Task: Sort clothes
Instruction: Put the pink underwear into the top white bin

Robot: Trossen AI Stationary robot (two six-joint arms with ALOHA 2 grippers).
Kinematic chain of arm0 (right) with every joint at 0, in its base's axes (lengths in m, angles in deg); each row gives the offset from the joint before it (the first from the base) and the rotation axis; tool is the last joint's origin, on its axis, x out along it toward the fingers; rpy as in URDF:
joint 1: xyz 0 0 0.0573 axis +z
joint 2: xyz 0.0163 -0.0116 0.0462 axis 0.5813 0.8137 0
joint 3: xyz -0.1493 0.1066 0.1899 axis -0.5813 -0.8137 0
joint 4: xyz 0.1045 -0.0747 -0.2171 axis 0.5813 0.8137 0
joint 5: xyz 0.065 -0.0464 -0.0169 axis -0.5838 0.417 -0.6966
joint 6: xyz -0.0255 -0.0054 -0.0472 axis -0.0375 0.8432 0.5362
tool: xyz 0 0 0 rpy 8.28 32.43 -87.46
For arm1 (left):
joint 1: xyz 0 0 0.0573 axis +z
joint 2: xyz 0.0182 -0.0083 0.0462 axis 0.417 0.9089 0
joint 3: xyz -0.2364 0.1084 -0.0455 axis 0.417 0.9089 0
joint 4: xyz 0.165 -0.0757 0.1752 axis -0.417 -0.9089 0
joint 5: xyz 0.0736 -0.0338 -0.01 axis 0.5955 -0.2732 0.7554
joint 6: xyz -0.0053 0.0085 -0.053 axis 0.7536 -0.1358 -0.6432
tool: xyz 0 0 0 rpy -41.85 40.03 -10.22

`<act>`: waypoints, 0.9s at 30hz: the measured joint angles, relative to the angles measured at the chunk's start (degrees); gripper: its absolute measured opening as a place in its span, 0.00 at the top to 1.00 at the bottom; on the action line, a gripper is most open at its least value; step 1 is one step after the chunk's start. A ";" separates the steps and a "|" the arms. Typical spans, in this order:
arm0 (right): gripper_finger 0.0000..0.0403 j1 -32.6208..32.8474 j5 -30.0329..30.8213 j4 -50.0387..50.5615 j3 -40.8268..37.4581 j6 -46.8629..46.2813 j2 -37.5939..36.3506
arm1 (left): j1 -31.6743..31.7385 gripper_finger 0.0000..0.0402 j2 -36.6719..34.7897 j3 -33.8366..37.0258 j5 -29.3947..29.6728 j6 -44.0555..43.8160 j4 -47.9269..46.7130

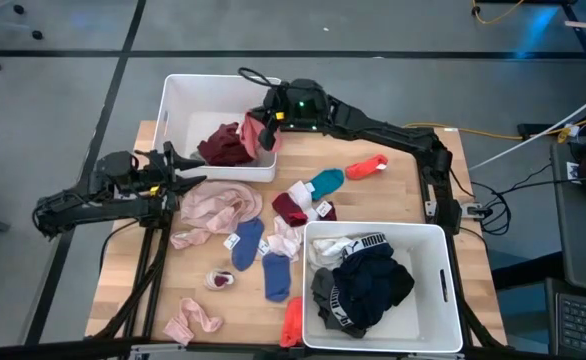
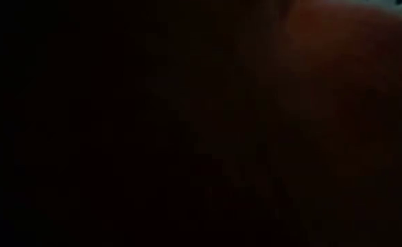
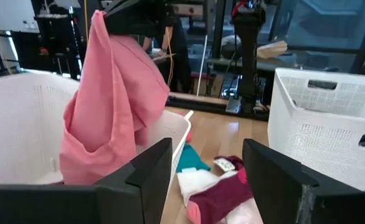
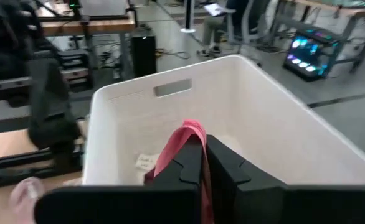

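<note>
My right gripper (image 1: 269,128) is over the far-left white bin (image 1: 188,95), shut on a pink garment (image 3: 108,106) that hangs below it. Maroon clothes (image 1: 221,146) lie in that bin. My left gripper (image 1: 178,170) waits open at the table's left edge, touching nothing. On the wood lie a pink heap (image 1: 223,205), blue socks (image 1: 248,243), a teal sock (image 1: 325,181), a red sock (image 1: 366,167) and a maroon piece (image 1: 291,207). The low view is dark. My right gripper pinches the pink garment's bunched upper end (image 4: 185,134) between its two fingers. The fingers reach in about level from the table's right side. The cloth hangs slack in folds below them, at the bin's right end; its lower end is hidden behind my left finger (image 3: 148,171).
A second white bin (image 1: 443,300) at the near right holds black, grey and white PUMA-lettered clothes (image 1: 368,285). A pink sock (image 1: 193,320) and an orange-red piece (image 1: 292,322) lie near the front edge. Bare wood shows at the near left.
</note>
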 joint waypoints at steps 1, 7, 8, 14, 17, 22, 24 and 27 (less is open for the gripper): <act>0.96 0.17 -0.17 0.02 -0.57 -0.31 0.00 | 0.01 0.54 0.01 0.54 0.00 -0.06 0.50; 0.81 0.18 -0.35 -0.28 -1.81 -3.35 0.02 | -0.01 0.54 0.33 1.19 0.02 -0.19 1.99; 0.76 0.18 -0.36 -0.28 -1.81 -4.26 0.02 | 0.01 0.54 0.33 1.19 0.02 -0.19 2.04; 0.43 0.18 -2.01 -1.56 -1.81 -4.91 0.02 | 0.01 0.54 0.33 1.19 0.02 -0.19 1.90; 0.33 0.19 -4.09 2.24 0.27 -4.85 0.02 | -0.01 0.54 0.33 1.19 0.02 -0.19 1.84; 0.25 1.03 -3.98 14.10 10.02 -3.57 -0.33 | 0.01 0.54 0.33 1.19 0.02 -0.21 1.76; 0.25 1.70 -3.00 18.72 13.64 -3.36 -0.43 | 0.01 0.54 0.33 1.19 0.02 -0.21 1.75; 0.25 3.38 -2.15 24.26 15.90 -2.60 -1.61 | -0.01 0.54 0.33 1.19 0.02 -0.21 1.73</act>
